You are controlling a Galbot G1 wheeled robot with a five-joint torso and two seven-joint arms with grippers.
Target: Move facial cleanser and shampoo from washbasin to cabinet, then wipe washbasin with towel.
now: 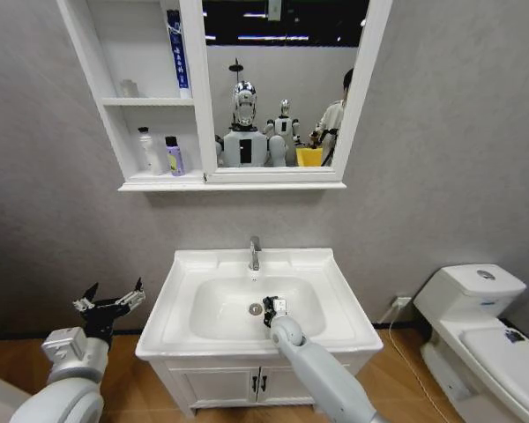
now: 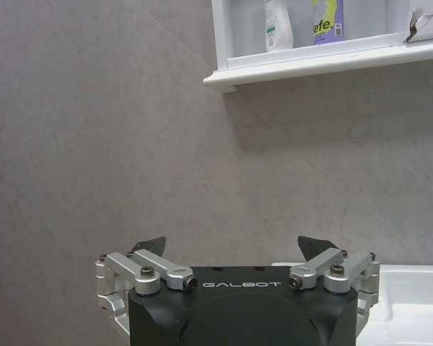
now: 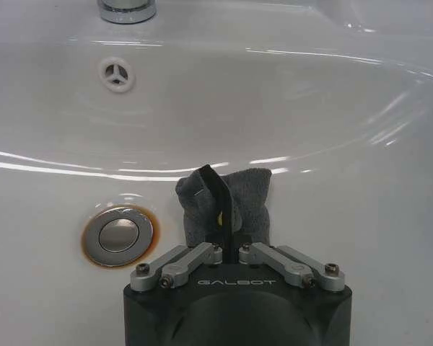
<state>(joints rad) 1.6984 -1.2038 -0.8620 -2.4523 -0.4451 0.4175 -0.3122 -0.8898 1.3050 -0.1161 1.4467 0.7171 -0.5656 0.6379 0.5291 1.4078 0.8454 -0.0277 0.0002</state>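
Left claw (image 1: 113, 302) hangs off the washbasin's left edge, well clear of it, fingers spread wide and gripping nothing; the left wrist view shows it facing the grey wall.

Cabinet (image 1: 150, 181), upper left on the wall: a white bottle (image 1: 146, 152) and a purple bottle (image 1: 174, 156) stand side by side on the lowest shelf, and a blue tube (image 1: 176, 51) stands in the compartment above.

Washbasin (image 1: 335, 308): right claw (image 3: 231, 241) is down inside the bowl, just right of the drain (image 3: 118, 236), fingers closed narrow on the dark towel (image 3: 249, 198), which lies bunched against the bowl floor. The chrome tap (image 1: 255, 253) stands at the rear edge.
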